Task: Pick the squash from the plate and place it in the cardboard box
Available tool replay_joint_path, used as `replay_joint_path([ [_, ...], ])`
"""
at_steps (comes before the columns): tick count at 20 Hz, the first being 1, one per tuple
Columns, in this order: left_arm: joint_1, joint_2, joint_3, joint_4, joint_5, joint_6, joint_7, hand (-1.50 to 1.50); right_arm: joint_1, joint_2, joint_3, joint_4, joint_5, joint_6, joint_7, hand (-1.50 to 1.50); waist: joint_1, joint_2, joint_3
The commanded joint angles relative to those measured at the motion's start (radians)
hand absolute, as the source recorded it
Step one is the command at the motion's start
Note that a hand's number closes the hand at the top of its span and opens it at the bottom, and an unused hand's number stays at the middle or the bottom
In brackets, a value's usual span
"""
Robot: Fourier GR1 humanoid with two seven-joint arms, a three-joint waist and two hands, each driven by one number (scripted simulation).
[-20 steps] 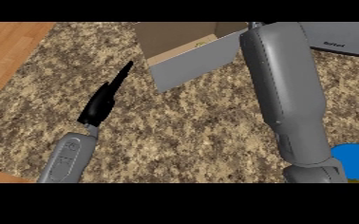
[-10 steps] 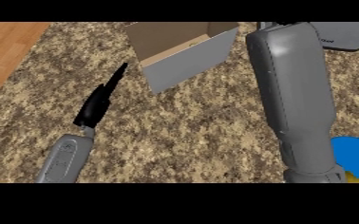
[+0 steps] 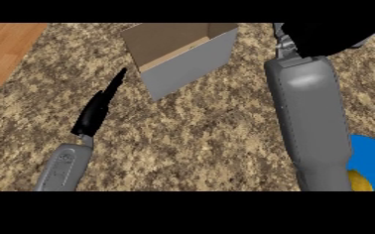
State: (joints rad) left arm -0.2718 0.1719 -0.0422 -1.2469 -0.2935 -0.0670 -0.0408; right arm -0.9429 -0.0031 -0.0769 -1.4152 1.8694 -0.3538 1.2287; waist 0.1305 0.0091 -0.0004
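1. Head view, looking steeply down on the speckled granite counter. The right forearm runs up the right side from the near edge to the far right corner, where the right hand is just a black mass cut off by the top of the shot. I can't tell if its fingers are straight or curled, or if it's got hold of anything.

2. The left forearm comes in at the near left, and the left hand is seen edge-on with fingers straight and together, pointing far and a bit right, with nothing in it. It sits over the counter, near the box's near-left corner but apart from it.

3. No writing or labels I can read anywhere, the box walls included.

4. The cardboard box sits open-topped at far centre, turned at an angle, well left of the right hand.

5. The squash is only a yellow sliver at the near right edge, on the blue plate, tucked just beside the right forearm and mostly hidden. That's well apart from the right hand and the box.
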Motion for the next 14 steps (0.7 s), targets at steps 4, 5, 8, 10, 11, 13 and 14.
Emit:
replay_joint_path([
  [4, 0.035, 0.005, 0.009, -0.015, 0.007, 0.004, -0.008, 0.00, 0.149, 0.003, 0.098, -0.151, 0.098, -0.137, 0.258, -1.50, -0.022, -0.013, 0.002],
  [5, 0.022, 0.007, 0.019, 0.001, 0.006, 0.010, -0.001, 0.00, 0.157, 0.003, 0.111, -0.185, 0.105, -0.125, 0.258, -1.50, -0.036, -0.013, 0.002],
  [8, 0.010, 0.014, 0.020, -0.008, 0.005, 0.005, 0.002, 0.00, 0.238, 0.003, 0.149, -0.237, 0.107, -0.149, 0.258, -1.50, -0.035, -0.009, 0.004],
  [10, 0.032, 0.007, 0.018, -0.010, 0.003, 0.016, -0.003, 0.00, 0.286, 0.003, 0.175, -0.280, 0.117, -0.128, 0.258, -1.50, -0.037, -0.015, 0.003],
  [11, 0.038, 0.009, 0.026, 0.003, 0.007, 0.017, -0.008, 0.00, 0.317, 0.003, 0.177, -0.304, 0.093, -0.124, 0.258, -1.50, -0.046, -0.012, 0.003],
  [13, 0.033, 0.013, 0.030, -0.011, 0.015, 0.008, 0.000, 0.00, 0.373, 0.003, 0.216, -0.332, 0.118, -0.133, 0.258, -1.50, -0.047, -0.014, 0.004],
  [14, 0.048, 0.013, 0.027, -0.008, 0.016, 0.004, -0.002, 0.00, 0.377, 0.003, 0.220, -0.351, 0.108, -0.120, 0.258, -1.50, -0.041, -0.016, 0.004],
])
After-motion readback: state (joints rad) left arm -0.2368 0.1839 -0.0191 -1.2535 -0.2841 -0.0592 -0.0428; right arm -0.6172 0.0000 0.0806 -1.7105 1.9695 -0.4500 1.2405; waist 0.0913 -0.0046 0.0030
